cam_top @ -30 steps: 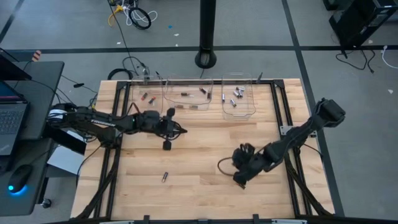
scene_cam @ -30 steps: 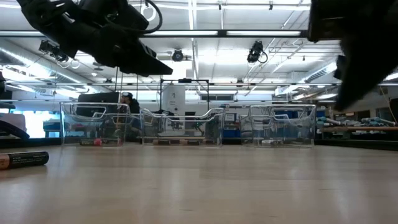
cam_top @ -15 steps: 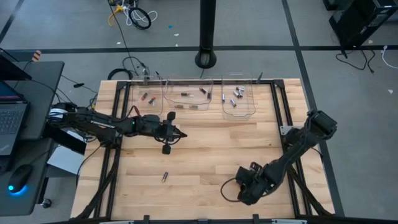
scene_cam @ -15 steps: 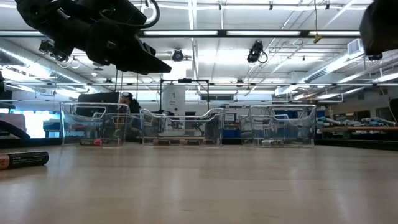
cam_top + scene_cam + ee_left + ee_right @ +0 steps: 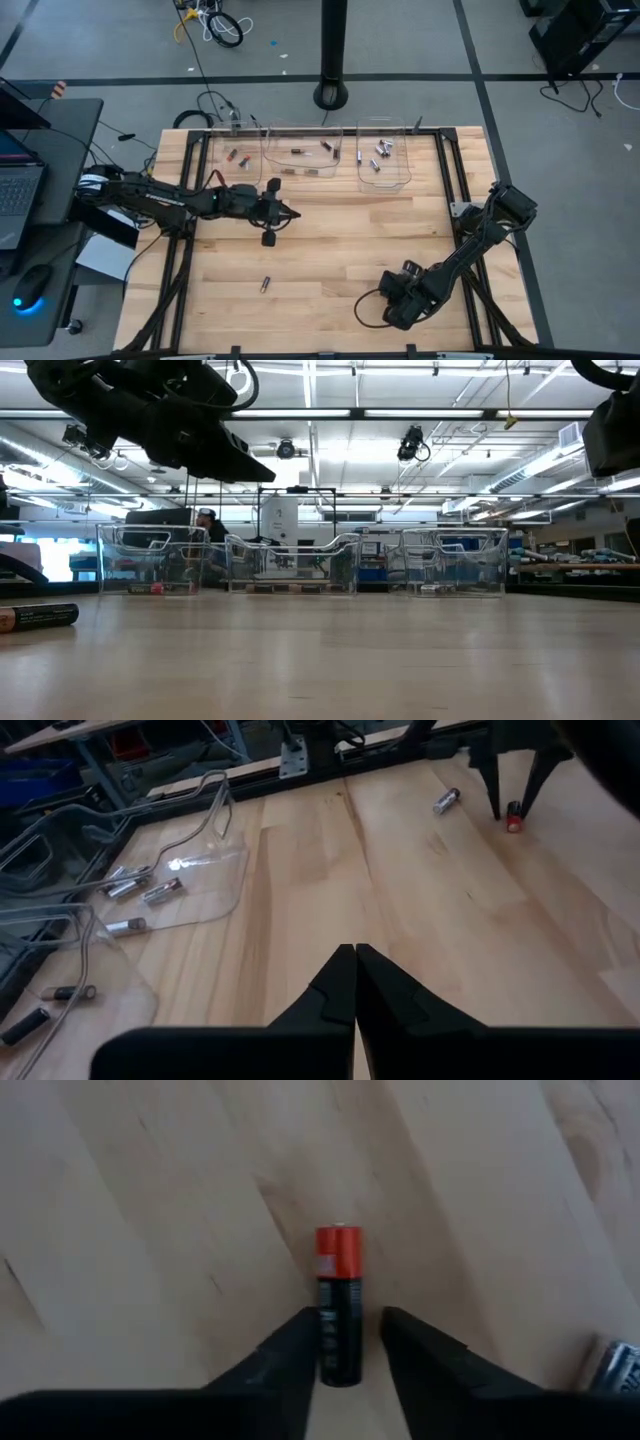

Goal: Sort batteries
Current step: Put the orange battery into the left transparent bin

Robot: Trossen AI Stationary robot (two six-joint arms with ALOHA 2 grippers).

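Right wrist view: claw [image 5: 345, 1342] straddles battery [image 5: 339, 1305].

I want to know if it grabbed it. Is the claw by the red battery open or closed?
Open. The right gripper has its two fingers apart, one each side of the red-ended battery lying on the table.

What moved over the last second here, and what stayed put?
The right tool swung toward the table's near edge and opened; it now straddles a red-ended battery lying on the wood. The left tool stayed shut, barely shifting. The loose battery and the clear bins have not moved.
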